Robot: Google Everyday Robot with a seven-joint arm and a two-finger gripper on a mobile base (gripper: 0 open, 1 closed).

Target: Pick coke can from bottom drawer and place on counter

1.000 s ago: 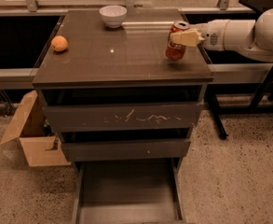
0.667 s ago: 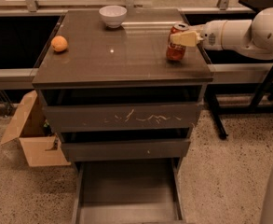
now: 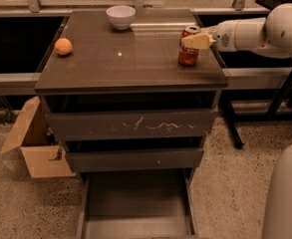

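The coke can (image 3: 187, 53), red with a silver top, stands upright on the counter (image 3: 120, 63) near its right edge. My gripper (image 3: 195, 40) reaches in from the right at the end of the white arm. Its pale fingers (image 3: 198, 41) are opening around the can's upper part. The bottom drawer (image 3: 135, 205) is pulled open at the foot of the cabinet, and the visible part of its tray is empty.
An orange (image 3: 63, 46) lies at the counter's left edge and a white bowl (image 3: 120, 16) stands at its back. The scratched top drawer front (image 3: 130, 125) and the middle drawer (image 3: 133, 159) are closed. An open cardboard box (image 3: 33, 143) sits on the floor to the left.
The can and gripper have shifted only slightly down. The can looked a little tilted before and now stands upright on the counter.
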